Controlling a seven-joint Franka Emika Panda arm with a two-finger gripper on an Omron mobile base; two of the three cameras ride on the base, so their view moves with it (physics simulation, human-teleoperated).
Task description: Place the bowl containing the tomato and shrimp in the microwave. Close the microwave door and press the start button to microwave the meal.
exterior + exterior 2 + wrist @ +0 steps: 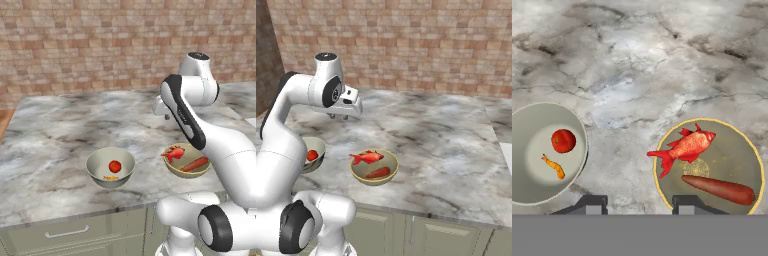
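Bowl [110, 167] with tomato [115, 166] and shrimp [553, 166] sits near the counter [60, 125] front edge. Our gripper [632, 204] hangs empty above, between it and the tan bowl [709, 165], jaws seemingly half open; we need to shift left.

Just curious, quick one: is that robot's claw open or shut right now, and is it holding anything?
Gripper: open, holding nothing; it hangs above the counter between the two bowls.
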